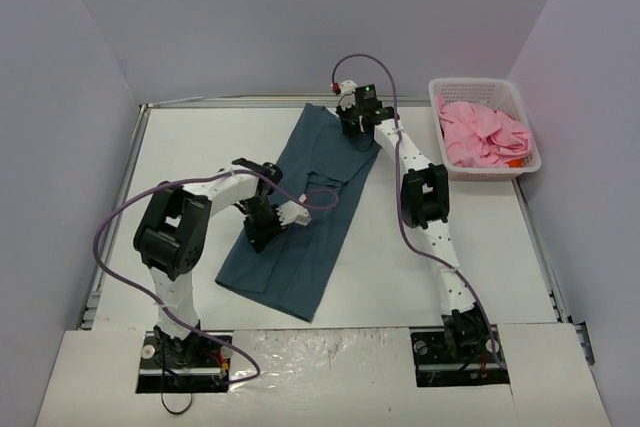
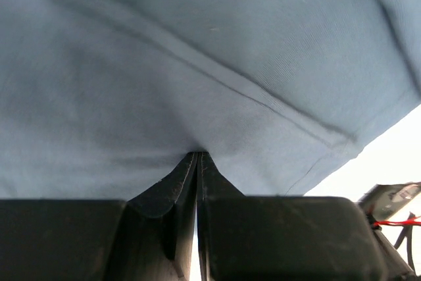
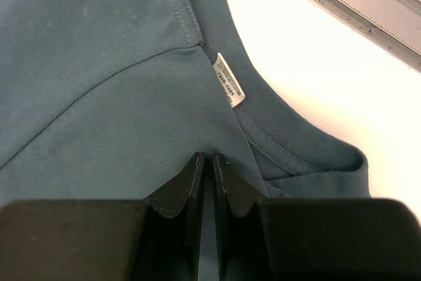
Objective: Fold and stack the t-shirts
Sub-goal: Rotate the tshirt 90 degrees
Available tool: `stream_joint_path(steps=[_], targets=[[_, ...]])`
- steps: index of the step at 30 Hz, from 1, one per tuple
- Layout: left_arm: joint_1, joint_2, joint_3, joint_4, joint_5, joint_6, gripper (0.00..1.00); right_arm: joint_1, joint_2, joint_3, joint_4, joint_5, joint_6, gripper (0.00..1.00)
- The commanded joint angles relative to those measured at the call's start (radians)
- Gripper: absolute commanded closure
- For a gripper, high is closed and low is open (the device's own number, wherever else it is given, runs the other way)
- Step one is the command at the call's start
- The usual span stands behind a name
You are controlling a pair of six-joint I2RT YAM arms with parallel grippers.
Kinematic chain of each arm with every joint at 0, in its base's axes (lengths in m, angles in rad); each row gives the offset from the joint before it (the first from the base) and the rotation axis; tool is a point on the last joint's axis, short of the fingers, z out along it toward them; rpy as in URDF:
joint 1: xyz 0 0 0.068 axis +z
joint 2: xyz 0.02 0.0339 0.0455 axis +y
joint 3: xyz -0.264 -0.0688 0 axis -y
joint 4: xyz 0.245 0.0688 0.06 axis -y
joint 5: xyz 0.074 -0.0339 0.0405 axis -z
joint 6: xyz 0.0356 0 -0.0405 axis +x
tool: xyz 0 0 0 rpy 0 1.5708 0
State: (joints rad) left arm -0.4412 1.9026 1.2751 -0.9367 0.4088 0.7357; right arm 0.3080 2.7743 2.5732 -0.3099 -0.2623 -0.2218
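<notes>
Two t-shirts are showing. The teal-blue t-shirt (image 1: 300,209) is lying on the worktop (image 1: 190,147), long axis running near-left to far-right, collar (image 3: 283,156) pointing at the far edge. The left end effector (image 1: 262,225) is pinching its left edge, the right end effector (image 1: 352,125) its collar area, the left closed tight on cloth, the right starting to open. The pink t-shirt (image 1: 485,134) is lying in the far-right corner basket (image 1: 470,84).

Teal t-shirt (image 3: 99,64) label (image 3: 229,81) — print illegible.

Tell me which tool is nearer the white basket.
Right. The right tool sits at the collar of the teal shirt, just left of the basket; the left tool pinches that shirt mid-table, farther off.
</notes>
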Motion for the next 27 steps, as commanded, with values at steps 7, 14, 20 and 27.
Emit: stream_joint_path(steps=[7, 14, 20, 27], targets=[[-0.237, 0.199, 0.093, 0.035, 0.116, -0.059, 0.98, -0.014, 0.034, 0.033, -0.084, 0.031, 0.022, 0.91], [-0.343, 0.299, 0.321, -0.004, 0.114, -0.162, 0.98, -0.014, 0.042, 0.051, -0.103, 0.018, 0.013, 0.89], [-0.393, 0.386, 0.420, 0.004, 0.154, -0.231, 0.98, -0.012, 0.039, 0.056, -0.115, 0.002, 0.009, 0.89], [-0.410, 0.420, 0.480, 0.027, 0.148, -0.266, 0.98, 0.002, 0.022, 0.051, -0.124, 0.003, -0.011, 0.88]])
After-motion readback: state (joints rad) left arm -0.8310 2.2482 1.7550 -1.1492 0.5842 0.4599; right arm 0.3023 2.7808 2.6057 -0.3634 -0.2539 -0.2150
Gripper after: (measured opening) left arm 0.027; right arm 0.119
